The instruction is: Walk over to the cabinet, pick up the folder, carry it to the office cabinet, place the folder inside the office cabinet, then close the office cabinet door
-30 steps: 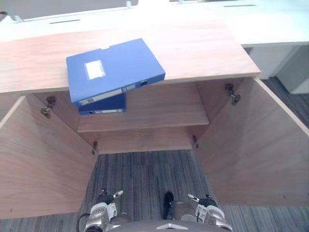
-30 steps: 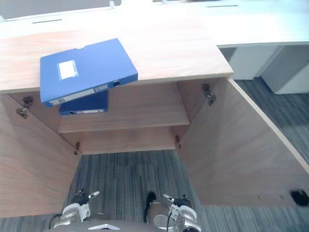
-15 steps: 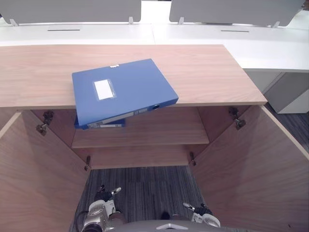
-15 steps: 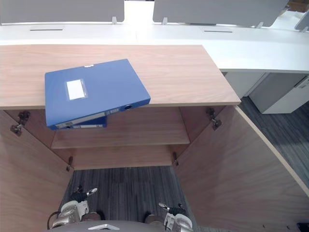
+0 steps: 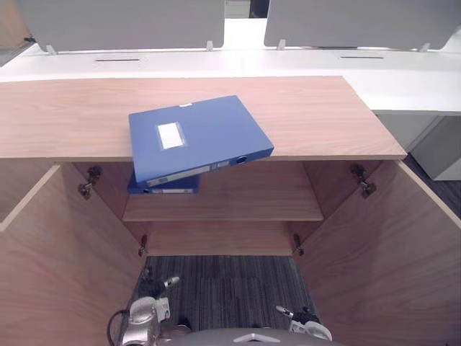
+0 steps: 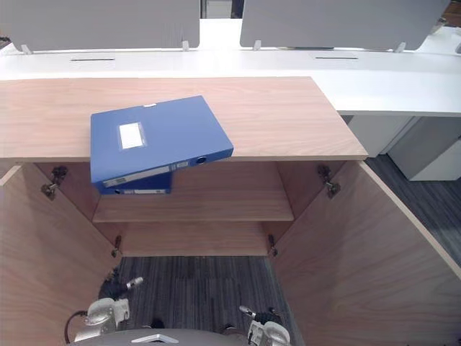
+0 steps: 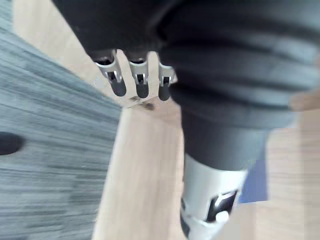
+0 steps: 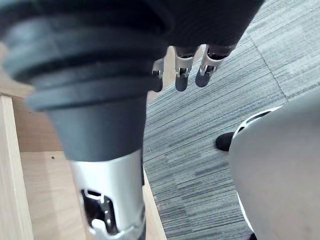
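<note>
Pale wood grain runs across the open left door [image 5: 50, 281] of the cabinet [image 5: 324, 115]. Just inside that door, low in the eye views, the left hand [image 5: 146, 318] hangs over the grey carpet [image 5: 223, 288]. Its fingers [image 7: 141, 82] are loose and straight in its own wrist view and carry nothing. Further right, the blue folder [image 5: 198, 137] lies flat on the cabinet top, turned at an angle, with its near spine edge jutting over the front lip. A second blue folder [image 5: 164, 189] sits directly beneath it on the inner shelf [image 5: 245, 198]. Right again, the right hand [image 5: 308, 330] also hangs low, its fingers [image 8: 182, 70] relaxed and empty, and beyond it stands the open right door [image 5: 389, 259]. The walk-up looks about done and the pick-up not begun, since both hands are well below the folder. The next move probably calls for raising an arm to the top and closing on the overhanging edge, which offers a hold from below, perhaps with the other hand steadying the far side. The eye views give the layout of folder, shelf and doors, with the hands small at the bottom. The wrist views supply the finger detail, and the left one adds a blurred blue patch past the thumb; which folder that is I cannot tell.
</note>
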{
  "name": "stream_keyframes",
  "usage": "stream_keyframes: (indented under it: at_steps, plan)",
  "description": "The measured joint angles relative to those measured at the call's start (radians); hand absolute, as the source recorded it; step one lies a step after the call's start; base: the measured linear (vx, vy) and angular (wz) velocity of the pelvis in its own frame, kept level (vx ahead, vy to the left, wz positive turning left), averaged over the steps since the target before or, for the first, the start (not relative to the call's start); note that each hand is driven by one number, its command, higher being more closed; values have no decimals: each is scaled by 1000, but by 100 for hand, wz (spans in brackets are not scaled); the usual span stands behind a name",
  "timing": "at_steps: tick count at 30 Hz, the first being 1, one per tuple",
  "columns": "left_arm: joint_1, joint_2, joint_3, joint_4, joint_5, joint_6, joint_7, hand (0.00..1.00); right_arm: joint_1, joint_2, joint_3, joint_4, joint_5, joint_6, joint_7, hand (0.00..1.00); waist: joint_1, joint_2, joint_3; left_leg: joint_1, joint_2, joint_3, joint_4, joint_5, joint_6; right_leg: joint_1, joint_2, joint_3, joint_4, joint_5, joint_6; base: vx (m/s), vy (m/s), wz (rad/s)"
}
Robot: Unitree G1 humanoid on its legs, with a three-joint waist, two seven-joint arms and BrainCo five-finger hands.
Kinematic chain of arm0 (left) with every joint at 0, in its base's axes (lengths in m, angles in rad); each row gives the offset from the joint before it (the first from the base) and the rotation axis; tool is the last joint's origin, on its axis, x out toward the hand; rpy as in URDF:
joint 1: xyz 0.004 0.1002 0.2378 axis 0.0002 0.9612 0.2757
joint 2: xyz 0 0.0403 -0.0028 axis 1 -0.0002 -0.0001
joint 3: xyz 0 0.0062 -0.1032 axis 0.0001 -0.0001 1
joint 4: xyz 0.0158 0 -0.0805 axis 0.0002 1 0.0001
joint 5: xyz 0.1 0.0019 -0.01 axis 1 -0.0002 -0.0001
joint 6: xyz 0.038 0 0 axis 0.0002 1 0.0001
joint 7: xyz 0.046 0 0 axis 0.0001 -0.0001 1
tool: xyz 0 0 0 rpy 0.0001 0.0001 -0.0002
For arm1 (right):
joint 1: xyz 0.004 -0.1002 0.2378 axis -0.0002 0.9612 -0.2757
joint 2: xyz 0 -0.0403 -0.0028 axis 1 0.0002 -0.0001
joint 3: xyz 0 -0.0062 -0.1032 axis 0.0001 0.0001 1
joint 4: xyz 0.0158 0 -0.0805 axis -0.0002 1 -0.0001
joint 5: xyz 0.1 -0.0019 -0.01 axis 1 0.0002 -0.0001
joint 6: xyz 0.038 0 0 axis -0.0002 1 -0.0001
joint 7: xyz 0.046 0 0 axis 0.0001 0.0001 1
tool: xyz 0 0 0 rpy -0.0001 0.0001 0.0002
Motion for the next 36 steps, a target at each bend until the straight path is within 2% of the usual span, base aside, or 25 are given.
stream_keyframes:
  at_steps: [1, 4, 6, 9, 11, 18, 25, 29, 36]
  plan:
    - [33, 17, -7, -114, 0, -11, 12, 0, 4, 1, 4, -12, 0, -8, -2, 0, 2, 0, 0, 0, -5, -7, 0, -1, -1, 1, -4, 0, 0, -4, 5, -60, 31, 6]
    - [77, 28, -7, -269, 0, -31, 30, 0, 23, 1, 29, -45, 0, -12, -8, 0, 3, 0, -1, -2, -11, -18, -5, -1, -1, 4, -8, 2, 1, -5, 8, -35, 28, 10]
    - [106, 28, -7, -397, 0, -57, 49, 0, 38, 3, 49, -70, 0, -11, -10, 0, 14, 1, -2, 1, -15, -20, -6, -3, 1, 8, -13, 2, 1, -7, 11, -5, 30, 6]
    - [139, 28, -12, -540, 1, -70, 52, 0, 50, 4, 69, -76, 0, -11, -11, 0, 21, -4, -14, 9, -17, -33, -2, -4, 5, 24, -17, -10, 1, -7, 12, 36, 13, 11]
    - [149, 29, -16, -611, 5, -87, 52, 0, 55, 4, 79, -77, 0, -11, -10, 0, 22, -6, -20, 17, -18, -42, 0, 0, 13, 40, -17, -19, 2, -7, 15, 64, -6, 14]
    - [159, 54, -33, -850, 51, -141, 70, 0, 70, 1, 86, -71, 3, -14, -5, 0, 23, -4, -37, 15, -9, -44, 0, -9, 3, 47, -8, -17, 8, -18, 10, 15, -3, 2]
    - [158, 105, -56, -944, 183, -160, 95, 0, 57, -14, 84, -31, 3, -19, 2, 0, 20, 9, -55, 26, -6, -44, 0, -10, 3, 47, 1, -4, 16, -25, 5, 0, 0, 0]
    - [158, 175, -58, -944, 261, -161, 116, 0, 56, -21, 85, -27, 2, -18, 2, 0, 17, 15, -57, 41, -7, -50, -3, -9, 5, 55, 3, -5, 15, -26, -1, -18, -6, 1]
    - [138, 270, -131, -944, 474, -155, 119, 0, 32, -29, 100, 8, 2, -19, 2, 0, 2, 11, -60, 40, -16, -76, -8, -7, 7, 61, 0, -5, 1, -30, -14, -41, 0, 3]
